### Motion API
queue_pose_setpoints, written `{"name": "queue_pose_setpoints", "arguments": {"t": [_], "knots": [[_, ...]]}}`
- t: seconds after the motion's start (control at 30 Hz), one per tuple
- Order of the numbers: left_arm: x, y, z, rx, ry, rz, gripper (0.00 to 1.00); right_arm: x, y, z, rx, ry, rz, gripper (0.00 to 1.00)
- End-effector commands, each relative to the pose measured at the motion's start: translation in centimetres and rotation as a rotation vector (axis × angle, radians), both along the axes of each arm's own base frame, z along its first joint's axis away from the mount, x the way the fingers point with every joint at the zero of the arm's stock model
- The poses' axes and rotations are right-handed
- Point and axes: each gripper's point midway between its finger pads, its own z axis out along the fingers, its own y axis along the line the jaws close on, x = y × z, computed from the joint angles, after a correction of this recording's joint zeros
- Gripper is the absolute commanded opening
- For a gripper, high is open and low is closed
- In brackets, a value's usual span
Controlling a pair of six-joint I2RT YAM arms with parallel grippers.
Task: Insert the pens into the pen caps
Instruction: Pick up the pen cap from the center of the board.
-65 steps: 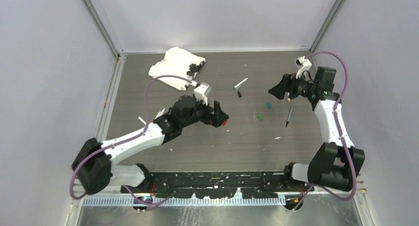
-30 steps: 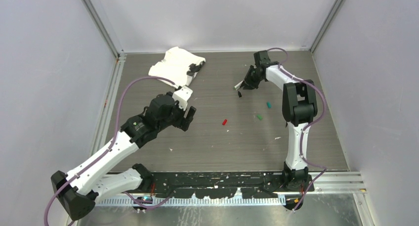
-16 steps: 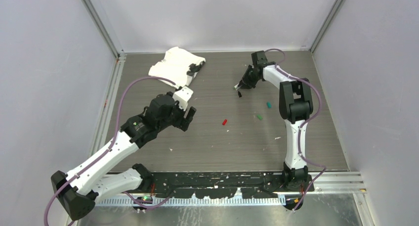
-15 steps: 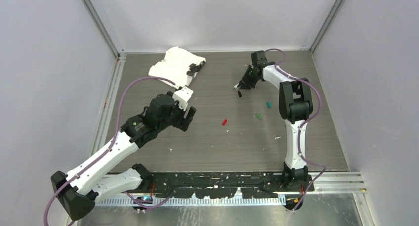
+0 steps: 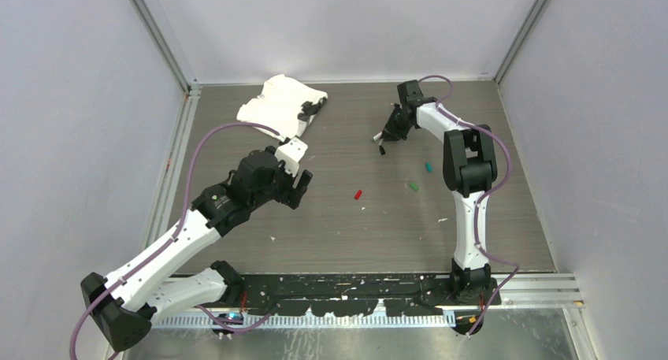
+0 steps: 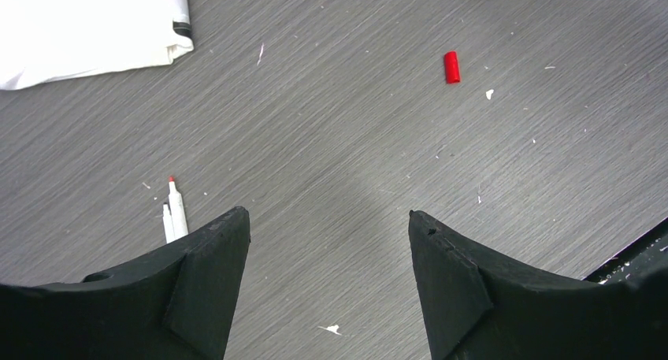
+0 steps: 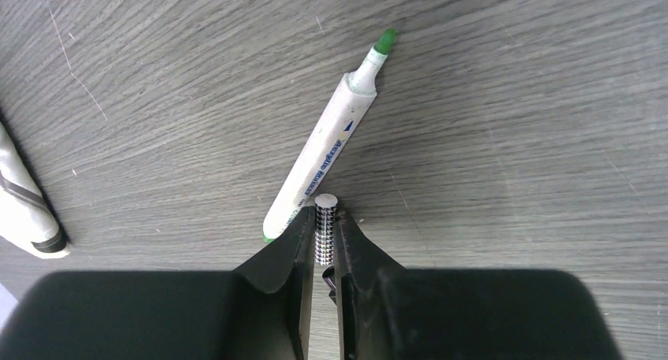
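Observation:
My right gripper (image 7: 324, 217) is shut on a slim, dark, check-patterned pen (image 7: 325, 232), held just over the table at the back (image 5: 391, 129). Right beside it lies a white pen with a green tip (image 7: 327, 155). A black cap (image 5: 382, 150) sits just in front of them. The red cap (image 5: 358, 194) (image 6: 450, 66), green cap (image 5: 413, 186) and teal cap (image 5: 428, 167) lie loose mid-table. My left gripper (image 6: 327, 218) (image 5: 299, 188) hovers open and holds nothing. Two white pens (image 6: 175, 212), one red-tipped, lie by its left finger.
A crumpled white cloth (image 5: 280, 104) (image 6: 87, 21) lies at the back left. Small white flecks (image 5: 443, 220) dot the grey table. Metal rails run along the table's left and front edges.
The right arm swung from the right side to the back middle, bringing the slim pen along. The left arm drew back from the red cap and now holds still.

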Motion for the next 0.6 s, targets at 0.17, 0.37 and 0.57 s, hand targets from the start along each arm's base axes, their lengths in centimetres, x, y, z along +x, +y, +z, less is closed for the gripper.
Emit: {"name": "queue_pose_setpoints", "arguments": {"t": [0.17,0.37,0.57], "knots": [[0.1,0.2,1.2,-0.023,-0.036,0.002,0.74,0.1,-0.8,0.7,-0.13,-0.04,0.078,0.21],[0.0,0.2,1.2,-0.026,-0.038,0.0,0.74,-0.4,-0.9,0.2,-0.193,-0.036,0.142,0.3],[0.0,0.2,1.4,-0.032,-0.045,0.001,0.74,-1.2,-0.9,-0.4,-0.237,-0.019,0.192,0.3]]}}
